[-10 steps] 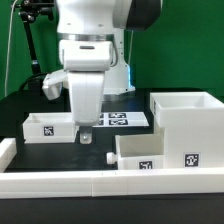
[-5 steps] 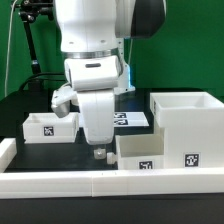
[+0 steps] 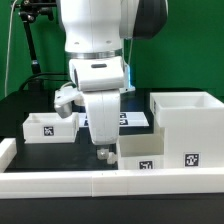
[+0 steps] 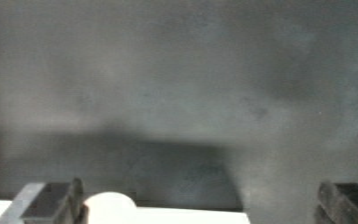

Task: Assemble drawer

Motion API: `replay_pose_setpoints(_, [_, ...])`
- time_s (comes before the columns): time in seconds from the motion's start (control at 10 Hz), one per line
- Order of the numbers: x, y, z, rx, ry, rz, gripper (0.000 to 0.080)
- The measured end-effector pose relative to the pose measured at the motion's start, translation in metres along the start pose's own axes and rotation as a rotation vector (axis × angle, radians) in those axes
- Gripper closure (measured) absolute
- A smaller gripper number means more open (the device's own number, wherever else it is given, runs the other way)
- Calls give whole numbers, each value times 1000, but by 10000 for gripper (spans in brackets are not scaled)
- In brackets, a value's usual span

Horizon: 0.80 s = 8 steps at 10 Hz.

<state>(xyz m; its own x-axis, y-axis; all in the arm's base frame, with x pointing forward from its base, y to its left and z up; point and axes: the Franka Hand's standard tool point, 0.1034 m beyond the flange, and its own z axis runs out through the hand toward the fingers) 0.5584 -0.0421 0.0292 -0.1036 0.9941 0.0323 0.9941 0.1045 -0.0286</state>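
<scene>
Farthest toward the exterior view's left of the large box (image 3: 186, 118): a low tagged drawer (image 3: 48, 126), sitting on the dark table (image 3: 25, 108), well apart from the large box; best left alone for this step.

Nearer the large box, behind the arm: the marker board (image 3: 128, 118), flat on the table; of no concern here.

Nearer again: the gripper (image 3: 103, 152), pointing straight down, low over the table, just beside the end of the second small drawer (image 3: 140, 153); that drawer close against the large box on the exterior view's left of it, touching or not, cannot tell.

In the wrist view: gripper (image 4: 197, 205) spread wide, holding nothing; a small round white piece (image 4: 108, 206) just inside one finger (image 4: 51, 205) and well apart from the other; probably the knob on the second small drawer's end, though too blurred to say whether fixed or loose.

Judged step: taking hold of that piece so as to move the drawer toward the large box.

To do it well: shift along the finger line until centred on the piece; only then close, slowly, to avoid shoving the drawer askew; keep the wrist vertical; keep the fingertips clear of the table.

Last, in front of the large box: a low white rail (image 3: 100, 182), worth minding on any sweep.
</scene>
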Motion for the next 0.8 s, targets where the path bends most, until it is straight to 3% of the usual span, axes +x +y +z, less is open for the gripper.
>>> replay_pose_setpoints(0.1, [0,-1,2,-19,-2,-3,150])
replay_pose_setpoints(0.2, [-4,-4,3,-21,-3,-10,150])
replay_pose_setpoints(0.4, [-15,-11,7,-14,-2,-2,150])
replay_pose_setpoints(0.8, [-9,-13,11,-12,3,2,150])
